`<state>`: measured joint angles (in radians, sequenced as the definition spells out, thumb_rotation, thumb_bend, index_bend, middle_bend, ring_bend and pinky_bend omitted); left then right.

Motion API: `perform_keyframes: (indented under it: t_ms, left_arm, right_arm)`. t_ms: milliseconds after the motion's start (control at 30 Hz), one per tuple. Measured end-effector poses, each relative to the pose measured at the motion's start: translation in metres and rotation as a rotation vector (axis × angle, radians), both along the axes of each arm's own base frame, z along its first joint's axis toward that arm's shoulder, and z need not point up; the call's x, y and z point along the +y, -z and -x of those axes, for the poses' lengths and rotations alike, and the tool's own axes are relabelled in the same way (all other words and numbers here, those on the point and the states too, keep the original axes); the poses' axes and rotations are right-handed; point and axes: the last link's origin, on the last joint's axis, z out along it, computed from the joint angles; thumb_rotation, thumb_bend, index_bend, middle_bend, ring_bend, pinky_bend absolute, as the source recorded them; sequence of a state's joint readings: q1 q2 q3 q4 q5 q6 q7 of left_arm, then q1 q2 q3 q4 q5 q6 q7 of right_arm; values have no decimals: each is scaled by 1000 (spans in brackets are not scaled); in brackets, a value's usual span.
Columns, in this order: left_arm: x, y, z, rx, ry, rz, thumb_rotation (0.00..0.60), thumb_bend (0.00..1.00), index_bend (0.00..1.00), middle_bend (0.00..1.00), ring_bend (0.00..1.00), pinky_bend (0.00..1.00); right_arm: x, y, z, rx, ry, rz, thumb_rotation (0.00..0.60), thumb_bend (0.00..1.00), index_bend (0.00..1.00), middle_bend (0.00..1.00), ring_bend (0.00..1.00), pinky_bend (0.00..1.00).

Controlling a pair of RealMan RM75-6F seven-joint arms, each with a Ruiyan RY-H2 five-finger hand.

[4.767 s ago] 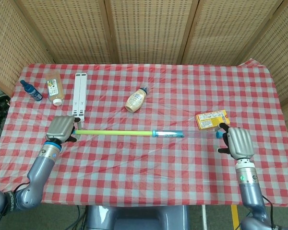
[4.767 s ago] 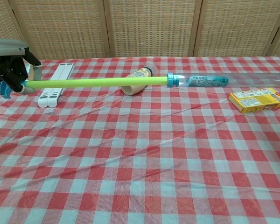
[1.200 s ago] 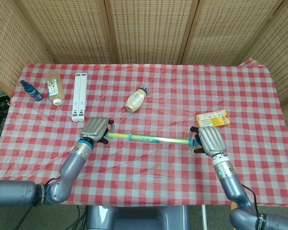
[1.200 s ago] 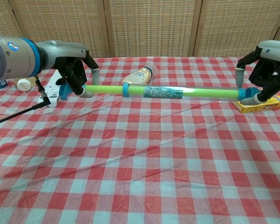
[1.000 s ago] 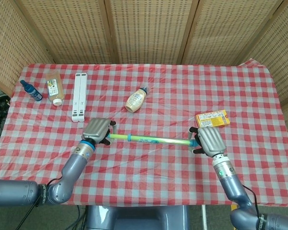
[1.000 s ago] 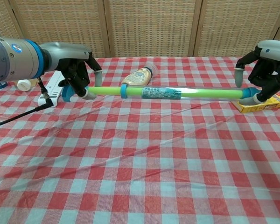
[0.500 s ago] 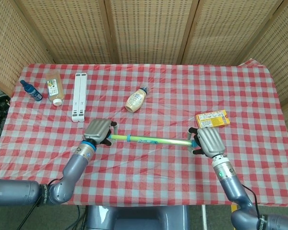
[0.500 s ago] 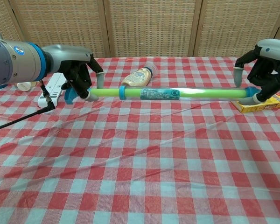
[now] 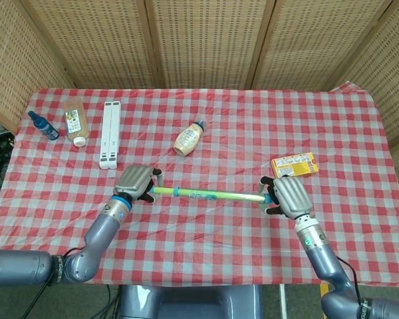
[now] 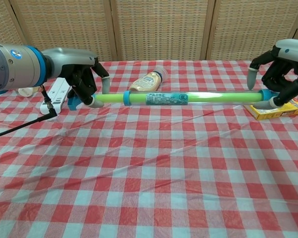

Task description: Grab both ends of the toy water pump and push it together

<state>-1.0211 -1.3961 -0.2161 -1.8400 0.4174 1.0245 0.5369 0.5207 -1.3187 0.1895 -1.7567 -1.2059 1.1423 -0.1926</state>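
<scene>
Spanning between both hands in head view, toy water pump (image 9: 209,195) sits level above the red-checked tablecloth (image 9: 206,126), near the front-centre. Left hand (image 9: 134,181) wraps the handle end, fingers curled round it. Right hand (image 9: 284,195) grips the far tube end, fingers closed on it. Yellow snack box (image 9: 294,165) lies just beyond right hand. Beige sauce bottle (image 9: 189,138) lies on its side behind pump; white folded stand (image 9: 110,133), tea bottle (image 9: 74,120) and small blue bottle (image 9: 42,125) sit back-left. Versus 4.8 s ago pump is much shorter, green rod mostly pushed into the clear tube, hands far closer together.

Chest view: toy water pump (image 10: 181,98) runs horizontally, held clear of the cloth. Left hand (image 10: 86,83) clasps the blue handle end, fingers hooked over the green rod. Right hand (image 10: 280,72) holds the blue cap end, fingers curled round, thumb below. Blue collar sits close to left hand, closer than 1.2 s ago. Snack box (image 10: 277,110) under right hand; whether touching, cannot tell. Sauce bottle (image 10: 150,80) behind the tube.
</scene>
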Motion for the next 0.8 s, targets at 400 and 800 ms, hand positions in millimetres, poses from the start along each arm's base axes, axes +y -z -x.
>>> perform_keyframes:
  t_ms: [400,800]
  left_arm:
    - [-3,-22,38,-73,-104,32,600,364,52,24,99,121]
    - [-43,-58,94,-89,-7,-120,600,300,0,0,0,0]
  right_arm:
    - [12,-8,38,82,131,-33,600,245,163,91,98,23]
    - [41,-22,69,98,144,47,600,224,126,0,0,0]
